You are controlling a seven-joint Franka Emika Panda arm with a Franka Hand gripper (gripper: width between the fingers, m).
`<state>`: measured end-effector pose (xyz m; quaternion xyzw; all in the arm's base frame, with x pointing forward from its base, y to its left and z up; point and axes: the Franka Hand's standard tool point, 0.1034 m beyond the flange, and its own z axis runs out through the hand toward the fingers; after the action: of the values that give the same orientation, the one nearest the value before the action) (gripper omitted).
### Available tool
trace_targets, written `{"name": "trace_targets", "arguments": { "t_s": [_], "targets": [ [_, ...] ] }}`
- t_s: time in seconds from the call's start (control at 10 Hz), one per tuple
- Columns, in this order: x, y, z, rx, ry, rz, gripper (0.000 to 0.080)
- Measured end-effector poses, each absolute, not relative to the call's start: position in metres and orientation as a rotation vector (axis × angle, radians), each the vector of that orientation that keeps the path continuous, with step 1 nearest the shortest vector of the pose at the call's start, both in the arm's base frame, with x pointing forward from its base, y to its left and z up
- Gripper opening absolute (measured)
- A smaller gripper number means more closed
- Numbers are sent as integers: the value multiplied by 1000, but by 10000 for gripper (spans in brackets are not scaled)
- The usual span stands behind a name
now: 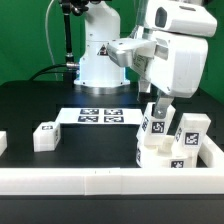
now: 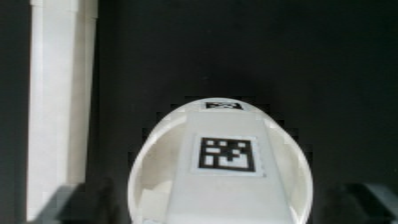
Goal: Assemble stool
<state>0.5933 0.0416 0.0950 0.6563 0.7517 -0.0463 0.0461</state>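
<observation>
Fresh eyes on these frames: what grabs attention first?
The bulky white arm dominates the exterior view's right, poised over a tagged leg that stands among clustered white stool parts. In the wrist view that leg fills the frame between the fingers; they are not clamping it yet. The marker board lies mid-table, with a lone leg toward the exterior view's left.

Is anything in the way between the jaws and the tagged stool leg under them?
Nothing visible does. The wrist view shows the tagged leg directly between the jaws of the gripper, no other part in the gap.
</observation>
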Motion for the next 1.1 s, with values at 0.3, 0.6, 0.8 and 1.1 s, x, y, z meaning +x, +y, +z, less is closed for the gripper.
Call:
{"name": "trace_targets", "arguments": {
  "t_s": [0.3,0.6,0.8,1.1],
  "targets": [
    [593,41,94,2032,2273,-145,331],
    [593,40,94,2120,2186,-139,331],
    [593,40,94,2347,1929,-122,331],
    [590,37,93,2605,1552,-99,331]
  ]
}}
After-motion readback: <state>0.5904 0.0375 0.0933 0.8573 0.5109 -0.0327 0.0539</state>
